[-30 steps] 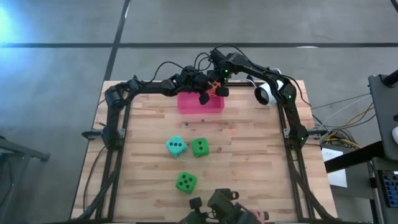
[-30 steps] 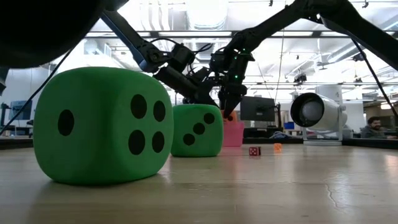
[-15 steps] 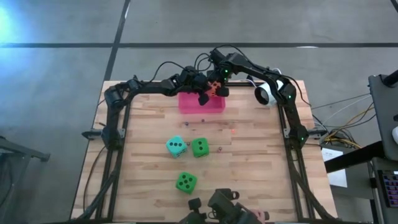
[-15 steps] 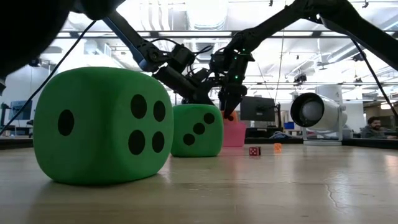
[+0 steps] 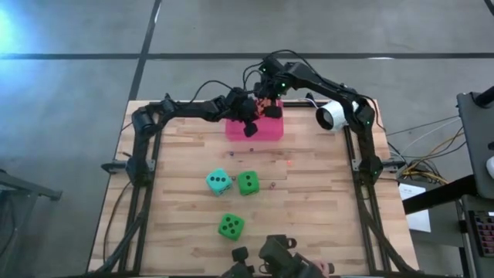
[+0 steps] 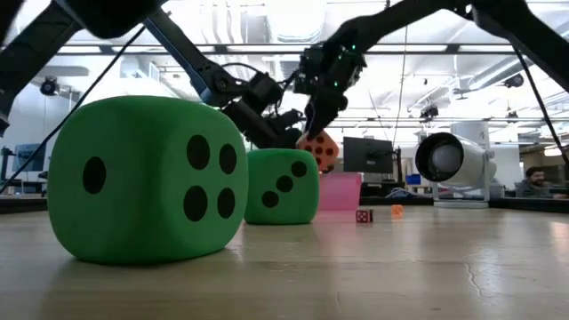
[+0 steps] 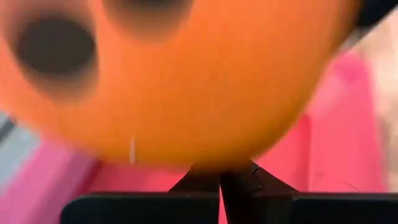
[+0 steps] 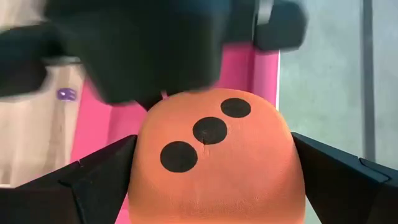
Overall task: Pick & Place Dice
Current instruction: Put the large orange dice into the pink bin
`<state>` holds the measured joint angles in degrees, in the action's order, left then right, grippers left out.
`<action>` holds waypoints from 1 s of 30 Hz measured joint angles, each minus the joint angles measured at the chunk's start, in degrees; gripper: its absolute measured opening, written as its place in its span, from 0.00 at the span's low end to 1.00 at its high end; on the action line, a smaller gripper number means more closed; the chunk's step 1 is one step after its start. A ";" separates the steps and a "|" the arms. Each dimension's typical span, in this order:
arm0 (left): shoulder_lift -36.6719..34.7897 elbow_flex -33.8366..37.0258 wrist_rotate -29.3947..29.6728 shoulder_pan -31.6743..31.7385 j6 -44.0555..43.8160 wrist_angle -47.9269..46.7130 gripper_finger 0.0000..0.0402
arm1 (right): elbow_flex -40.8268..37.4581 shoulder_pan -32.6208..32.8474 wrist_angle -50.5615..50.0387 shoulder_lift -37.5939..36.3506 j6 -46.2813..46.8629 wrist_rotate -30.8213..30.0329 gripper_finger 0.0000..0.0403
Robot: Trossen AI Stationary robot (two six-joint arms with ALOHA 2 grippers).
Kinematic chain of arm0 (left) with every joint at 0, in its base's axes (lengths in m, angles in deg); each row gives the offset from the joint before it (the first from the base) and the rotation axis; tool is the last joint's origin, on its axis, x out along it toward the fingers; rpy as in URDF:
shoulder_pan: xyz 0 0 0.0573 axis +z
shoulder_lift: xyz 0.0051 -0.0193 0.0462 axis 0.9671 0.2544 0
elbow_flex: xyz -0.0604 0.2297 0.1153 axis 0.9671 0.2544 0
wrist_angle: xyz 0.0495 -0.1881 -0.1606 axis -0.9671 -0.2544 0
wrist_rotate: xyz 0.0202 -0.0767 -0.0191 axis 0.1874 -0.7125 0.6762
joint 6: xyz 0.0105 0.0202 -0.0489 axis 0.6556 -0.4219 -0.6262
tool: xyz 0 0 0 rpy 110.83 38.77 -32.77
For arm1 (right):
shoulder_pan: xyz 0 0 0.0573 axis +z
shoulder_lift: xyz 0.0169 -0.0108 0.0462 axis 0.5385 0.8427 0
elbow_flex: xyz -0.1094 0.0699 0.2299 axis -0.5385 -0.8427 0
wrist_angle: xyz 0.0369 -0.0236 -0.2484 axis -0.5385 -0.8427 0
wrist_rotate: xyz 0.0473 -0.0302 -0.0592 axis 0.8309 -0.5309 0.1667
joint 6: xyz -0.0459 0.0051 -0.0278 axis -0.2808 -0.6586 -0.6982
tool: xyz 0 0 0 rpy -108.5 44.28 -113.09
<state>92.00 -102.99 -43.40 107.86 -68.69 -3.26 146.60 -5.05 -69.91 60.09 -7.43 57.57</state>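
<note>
The right gripper (image 8: 214, 180) grips the orange die (image 8: 214, 155) with jaws spread wide, above the pink bin (image 5: 255, 128) at the tabletop's far edge. The left gripper (image 5: 248, 122), fingers closed and empty, crowds just beside it; a bump could knock the soft, rounded cube loose outside the bin. Two green dice (image 5: 248, 183) (image 5: 231, 225) and a teal die (image 5: 218, 181), matte and foam-like, sit mid-table on pale wood planks.

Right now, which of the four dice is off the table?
The orange die. It hangs between the right gripper's wide jaws above the pink box, while the teal die and both green dice sit on the wood.
</note>
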 joint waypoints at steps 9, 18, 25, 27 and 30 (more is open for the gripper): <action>-2.65 -0.04 0.11 0.15 0.34 -2.46 0.00 | -0.29 -0.09 -1.32 -0.78 -0.04 1.48 0.99; -7.42 0.12 0.23 0.28 1.48 -10.45 0.03 | -0.46 -0.15 -2.35 -0.65 -0.07 1.07 0.99; -11.33 0.72 0.42 0.46 2.79 -16.94 0.05 | -0.46 -0.44 -3.41 -0.92 -0.06 0.87 0.99; -12.76 1.72 0.47 0.46 2.81 -16.81 0.05 | -0.46 -0.50 -3.39 -1.16 0.12 0.88 0.99; -15.00 4.00 0.83 0.50 2.94 -15.80 0.04 | -0.46 -0.61 -3.42 -1.28 0.20 0.89 0.99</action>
<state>77.01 -98.99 -42.57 108.36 -65.74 -19.06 146.14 -5.66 -73.33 58.80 -7.24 58.46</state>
